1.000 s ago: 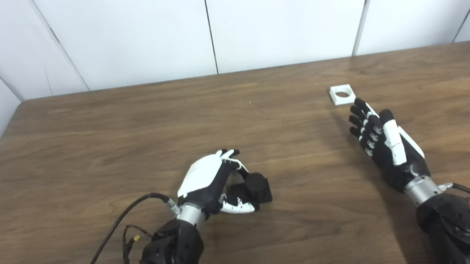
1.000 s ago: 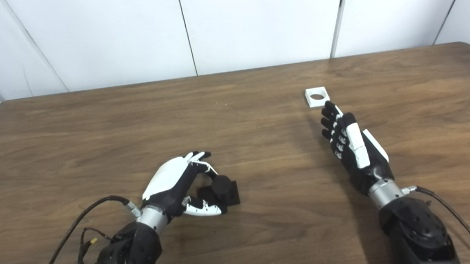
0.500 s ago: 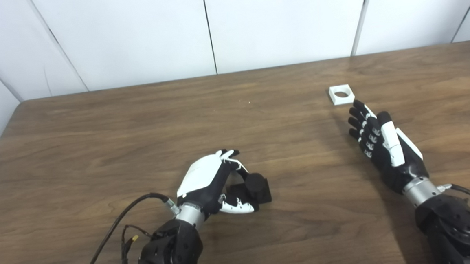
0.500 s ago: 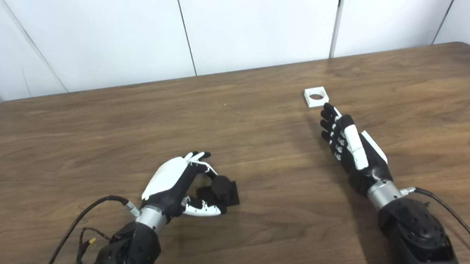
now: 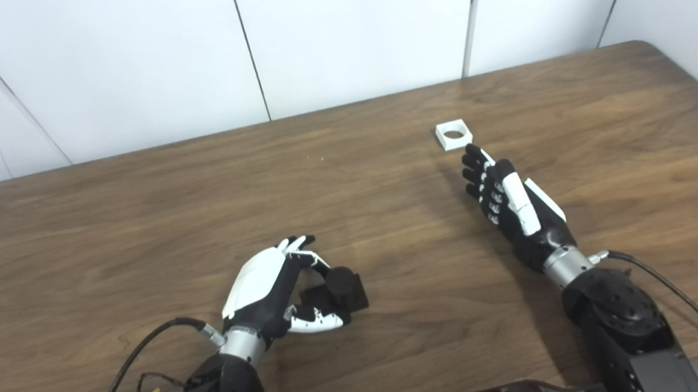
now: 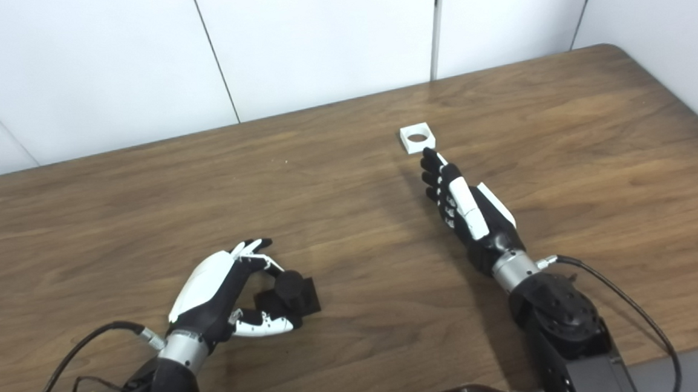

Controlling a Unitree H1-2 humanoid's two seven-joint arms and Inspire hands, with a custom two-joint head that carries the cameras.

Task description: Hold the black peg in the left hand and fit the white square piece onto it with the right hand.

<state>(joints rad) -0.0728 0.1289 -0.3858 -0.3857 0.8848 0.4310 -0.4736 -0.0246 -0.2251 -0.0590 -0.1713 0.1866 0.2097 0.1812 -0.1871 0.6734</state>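
From the left eye view, the left hand (image 5: 269,285) sits low on the wooden table (image 5: 144,220), its fingers (image 5: 304,250) curled over and its thumb (image 5: 317,325) reaching under the black peg (image 5: 343,287), so the peg is pinched between them. The peg stands on its square base, round post up, just past the fingertips. The right hand (image 5: 510,207) lies stretched out flat, fingers straight and held close together, holding nothing. The white square piece (image 5: 454,135) lies on the table just beyond those fingertips; whether the tips touch it cannot be told. A round hole shows in its middle. A dark cable (image 5: 152,347) trails from the left wrist.

From the right eye view, the left hand (image 6: 215,292) shows the same grip: fingers (image 6: 255,253) arched above, thumb (image 6: 266,328) below, the black peg (image 6: 288,293) caught between. The right hand (image 6: 471,219) points away across the table (image 6: 113,210) with fingers extended side by side and empty. The white square piece (image 6: 417,138) rests flat directly ahead of the fingertips, very near them, and well apart from the peg.
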